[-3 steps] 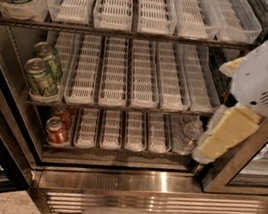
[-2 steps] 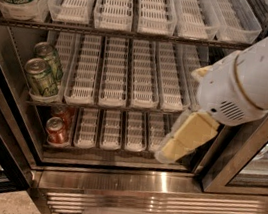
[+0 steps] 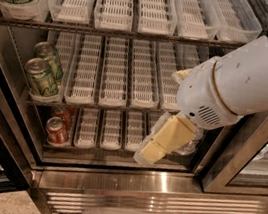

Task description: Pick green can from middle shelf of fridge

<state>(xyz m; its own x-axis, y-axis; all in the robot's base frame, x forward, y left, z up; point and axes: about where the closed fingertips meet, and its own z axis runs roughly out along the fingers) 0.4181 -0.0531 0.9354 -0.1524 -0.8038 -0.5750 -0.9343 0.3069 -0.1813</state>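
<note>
My end effector [image 3: 157, 145], matt cream plastic, hangs before the lower right of the fridge [image 3: 127, 179], whose ribbed base is brushed steel with a dull shine. My arm shell [image 3: 238, 85] is smooth white plastic. The front green can [image 3: 41, 78] is glossy printed metal. The middle shelf [image 3: 118, 109] is dark wire under white slotted plastic trays [image 3: 112, 75].

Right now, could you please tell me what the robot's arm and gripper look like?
The arm is a thick, rounded white shell with a small slotted vent near its end. The gripper, in front of the fridge's lower right shelves, is pale cream-yellow and blocky. No cables show.
</note>
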